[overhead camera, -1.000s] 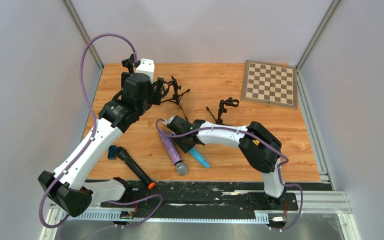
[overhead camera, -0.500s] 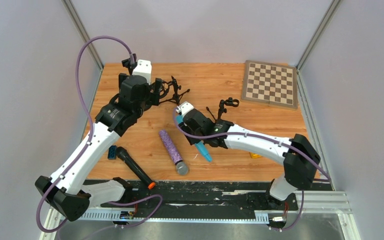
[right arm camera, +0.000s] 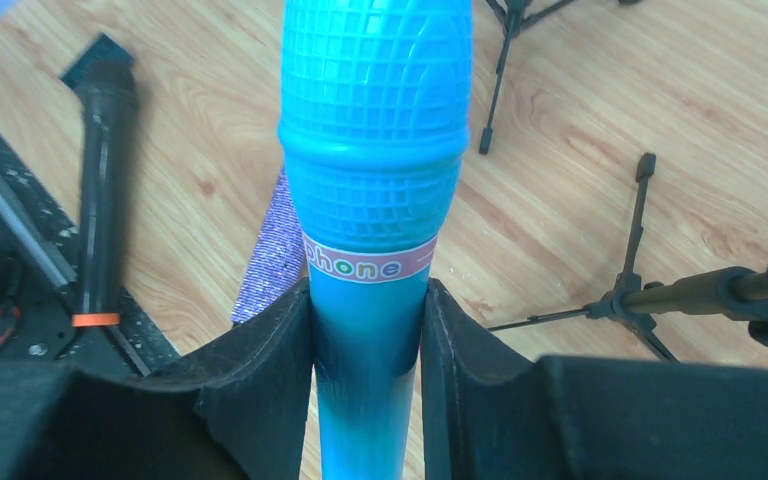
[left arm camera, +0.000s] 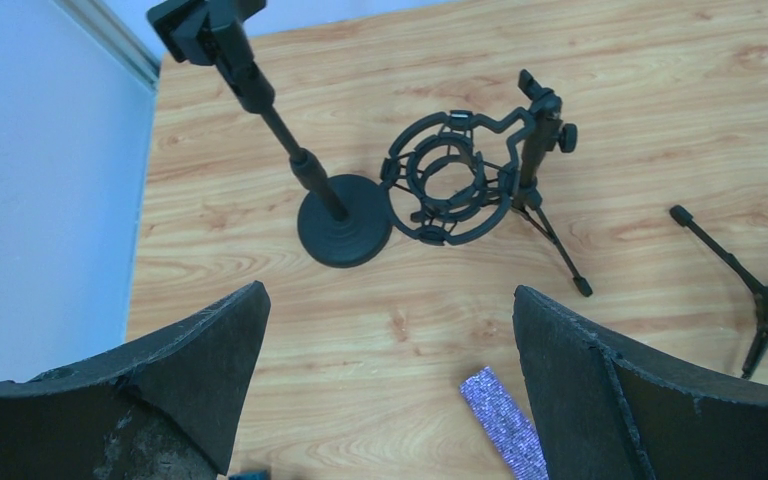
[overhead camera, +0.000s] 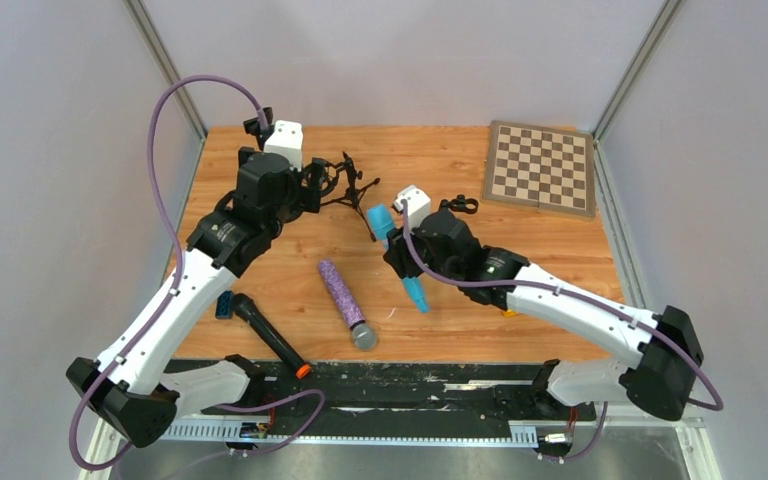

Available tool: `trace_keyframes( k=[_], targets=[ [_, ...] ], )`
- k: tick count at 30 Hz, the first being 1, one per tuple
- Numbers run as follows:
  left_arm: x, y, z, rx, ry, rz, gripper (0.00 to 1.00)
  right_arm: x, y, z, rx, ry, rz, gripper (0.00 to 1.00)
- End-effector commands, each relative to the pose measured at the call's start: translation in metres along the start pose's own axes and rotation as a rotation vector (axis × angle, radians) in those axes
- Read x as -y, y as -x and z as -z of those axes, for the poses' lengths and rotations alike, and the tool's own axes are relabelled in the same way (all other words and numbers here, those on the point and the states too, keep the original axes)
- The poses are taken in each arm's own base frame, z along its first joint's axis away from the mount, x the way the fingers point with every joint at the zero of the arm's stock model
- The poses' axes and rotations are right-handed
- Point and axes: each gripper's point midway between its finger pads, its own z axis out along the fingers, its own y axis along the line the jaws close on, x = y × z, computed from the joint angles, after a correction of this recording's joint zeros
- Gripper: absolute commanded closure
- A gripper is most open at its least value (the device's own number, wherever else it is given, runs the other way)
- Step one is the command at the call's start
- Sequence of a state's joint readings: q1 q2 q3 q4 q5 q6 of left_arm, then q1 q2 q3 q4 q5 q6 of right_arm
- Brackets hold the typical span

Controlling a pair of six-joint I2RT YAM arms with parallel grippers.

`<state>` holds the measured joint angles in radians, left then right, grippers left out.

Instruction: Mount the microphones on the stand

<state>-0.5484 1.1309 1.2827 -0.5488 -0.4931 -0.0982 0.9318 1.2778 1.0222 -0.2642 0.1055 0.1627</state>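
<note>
Blue mic [right arm camera: 375, 150]: R gripper [right arm camera: 365, 300] clamping handle, long axis pointing away, head lying near tripod stand [overhead camera: 456, 206]; L gripper [left arm camera: 390, 292] gaping wide.

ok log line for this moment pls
right gripper: shut on blue microphone | left gripper: open, empty, near shock-mount stand | purple microphone, black microphone: lying on table

Robotics laboratory test cell. Plain pale wall panels [overhead camera: 50, 200] and slanting metal posts [overhead camera: 165, 68] are enclosing a wooden table [overhead camera: 440, 160]; a left arm [overhead camera: 175, 300] and a right arm [overhead camera: 570, 305] are standing bolted to a black base plate [overhead camera: 440, 395], purple cables [overhead camera: 205, 77] are looping above them, and a chessboard [overhead camera: 541, 167] is lying in the far corner.
</note>
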Motion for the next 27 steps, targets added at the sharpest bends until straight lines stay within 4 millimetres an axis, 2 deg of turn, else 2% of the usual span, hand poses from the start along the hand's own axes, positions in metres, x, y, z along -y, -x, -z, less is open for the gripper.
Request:
trace_keyframes(
  k=[1, 5, 10, 16, 27],
  targets=[
    [0.021, 0.007, -0.005, 0.015, -0.092, 0.008, 0.00, -0.006, 0.045, 0.026, 0.189, 0.142, -0.031, 1.00],
    [0.048, -0.002, -0.011, -0.036, -0.208, 0.003, 0.00, 0.011, 0.061, 0.048, 0.274, 0.163, -0.068, 1.00],
    [0.083, -0.022, -0.021, -0.141, -0.333, -0.004, 0.00, 0.032, 0.079, 0.080, 0.392, 0.160, -0.094, 1.00],
    [0.111, -0.037, -0.025, -0.210, -0.438, 0.016, 0.00, 0.054, 0.091, 0.109, 0.516, 0.127, -0.078, 1.00],
    [0.162, -0.060, -0.020, -0.336, -0.663, 0.105, 0.00, 0.050, 0.113, 0.150, 0.646, 0.125, 0.102, 1.00]
  ],
)
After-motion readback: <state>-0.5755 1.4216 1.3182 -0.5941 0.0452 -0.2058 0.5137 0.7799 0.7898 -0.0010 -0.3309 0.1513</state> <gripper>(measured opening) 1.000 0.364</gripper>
